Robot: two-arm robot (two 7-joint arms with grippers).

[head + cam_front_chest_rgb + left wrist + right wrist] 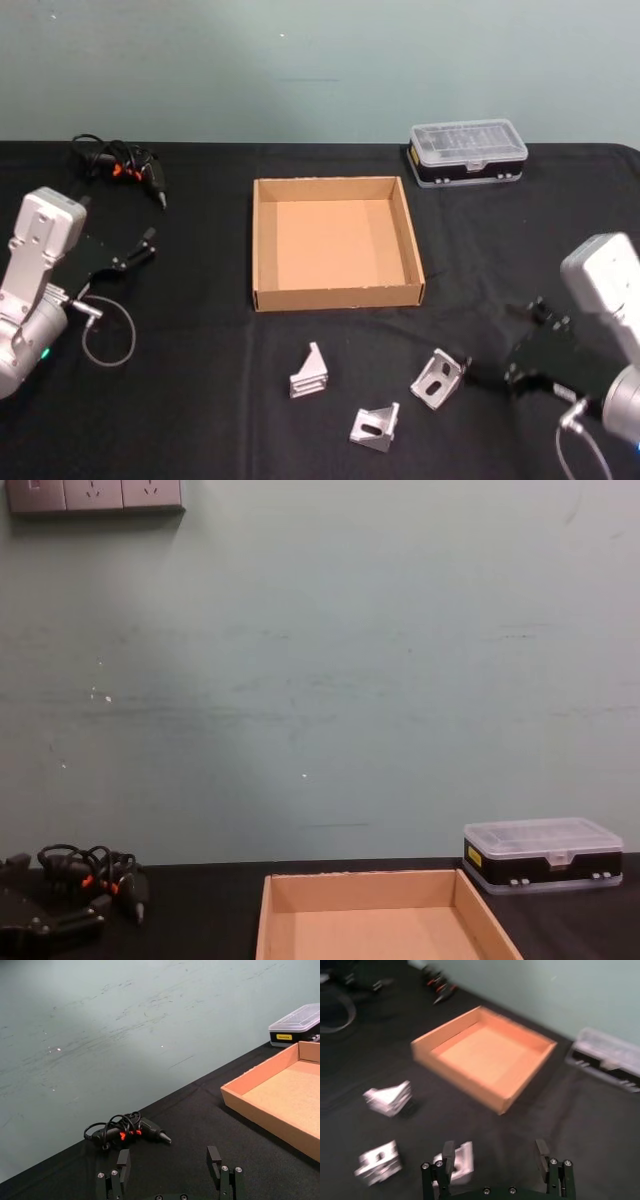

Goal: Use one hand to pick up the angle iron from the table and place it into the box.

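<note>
Over on the left, the left gripper (168, 1155) hangs idle above the table (200, 400), fingers spread wide and holding nothing, near a cable bundle (125, 165); I see no trouble from it. The risk is further right. Three irons lie on the table in front of the box (335, 297): the left iron (310, 372), the middle iron (376, 425) and the right iron (440, 378). The right gripper (495, 1152) is low beside the right iron, fingers wide and empty. In its wrist view the iron sits close to one finger rather than centred between the two. I reckon closing from there could shove the piece aside or catch a single flange, so that it twists and drops on the way up. The middle iron looks near enough to get knocked too, and a low carry could clip the box's front wall. The box is empty, with every iron outside it. The case (468, 152), behind the box to the right, is closed under its clear lid; I can't tell what it holds
</note>
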